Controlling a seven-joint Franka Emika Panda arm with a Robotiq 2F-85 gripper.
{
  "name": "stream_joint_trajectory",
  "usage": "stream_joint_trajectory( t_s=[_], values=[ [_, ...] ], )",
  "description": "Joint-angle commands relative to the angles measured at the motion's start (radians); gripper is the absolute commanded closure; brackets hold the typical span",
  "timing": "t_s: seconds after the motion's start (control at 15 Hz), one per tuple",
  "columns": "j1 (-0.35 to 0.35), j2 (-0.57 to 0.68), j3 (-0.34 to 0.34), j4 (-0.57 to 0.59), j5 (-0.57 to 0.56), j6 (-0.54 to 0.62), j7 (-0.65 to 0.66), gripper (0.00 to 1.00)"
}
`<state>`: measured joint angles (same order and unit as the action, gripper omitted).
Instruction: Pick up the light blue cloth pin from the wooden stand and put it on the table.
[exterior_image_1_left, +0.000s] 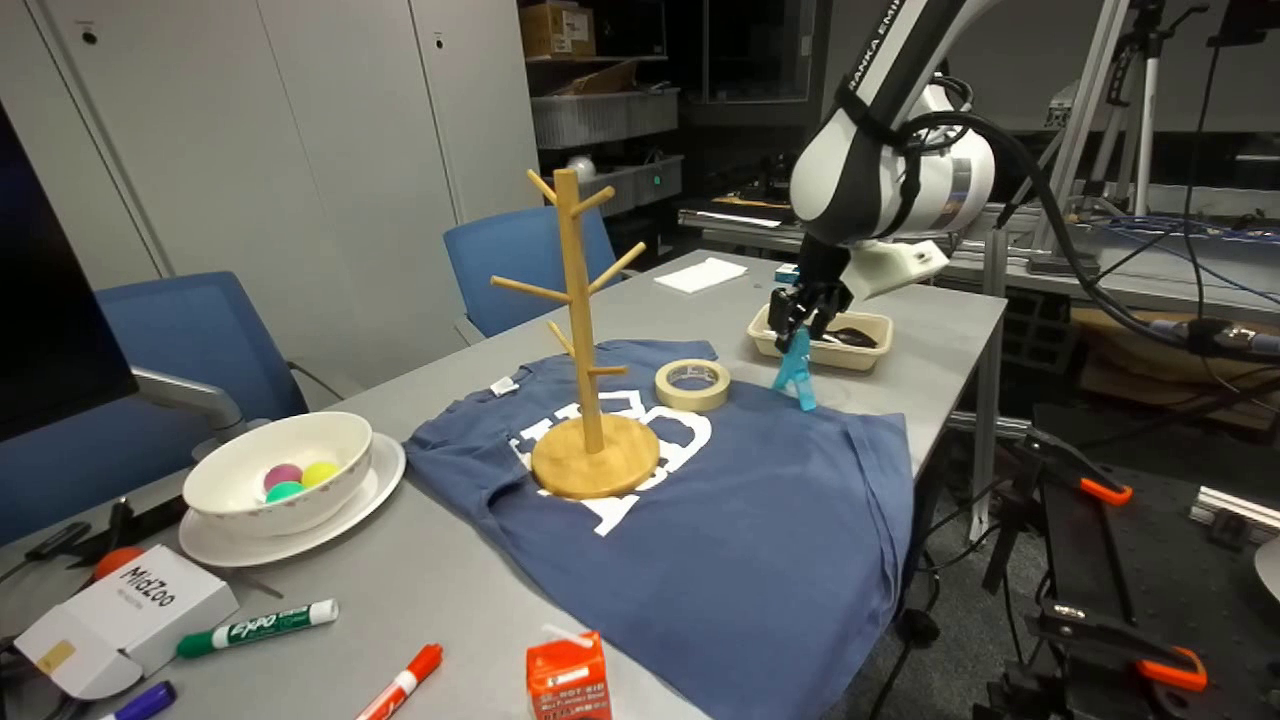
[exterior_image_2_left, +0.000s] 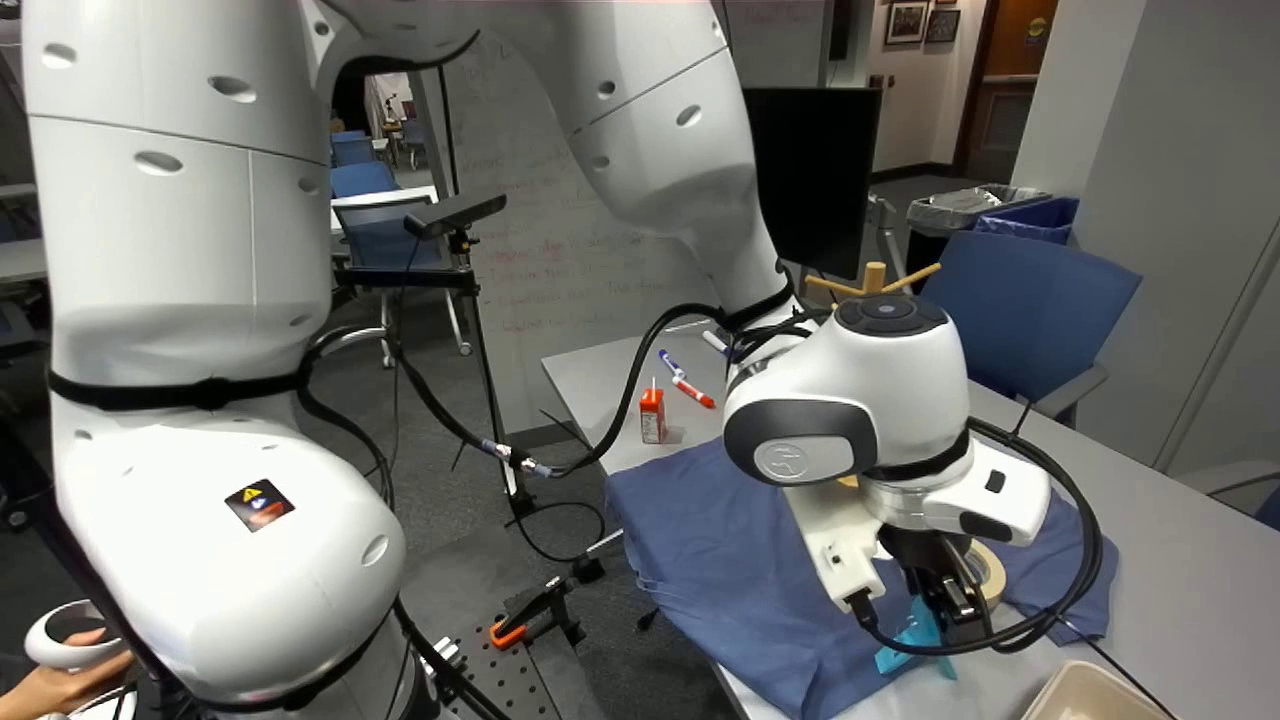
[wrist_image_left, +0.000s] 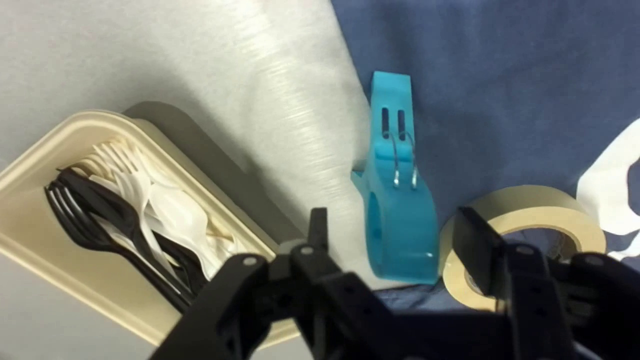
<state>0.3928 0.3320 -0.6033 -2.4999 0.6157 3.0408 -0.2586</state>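
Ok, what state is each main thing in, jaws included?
Jaws: open, holding nothing
Light blue cloth pin: ungripped; whether fully at rest, unclear
Wooden stand: upright
T-shirt: spread out, wrinkled
Tape roll: lying flat
Tray: uncovered, holding cutlery
Bowl: upright, holding balls
Carton: upright, straw in
Green marker: capped
Red marker: capped

The light blue pin (wrist_image_left: 404, 220) is pointing its prongs downward at the edge of the shirt (exterior_image_1_left: 760, 530), two wire loops catching light, its broad end showing between the parted fingers of the hand (wrist_image_left: 392, 220). The tan stand (exterior_image_1_left: 580, 310) is rising upright on the shirt, pegs angling outward, round base lying flat. The desk (exterior_image_1_left: 480, 620), light grey, is spreading beneath.
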Motion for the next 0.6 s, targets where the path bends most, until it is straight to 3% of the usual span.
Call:
stream_joint_trajectory(
  t_s=[0.0,0.53],
  values=[
    [0.073,0.004,-0.066,0.020,-0.043,-0.015,0.053,0.03],
    [0.329,-0.003,-0.279,0.062,-0.188,-0.045,0.145,0.00]
  ],
)
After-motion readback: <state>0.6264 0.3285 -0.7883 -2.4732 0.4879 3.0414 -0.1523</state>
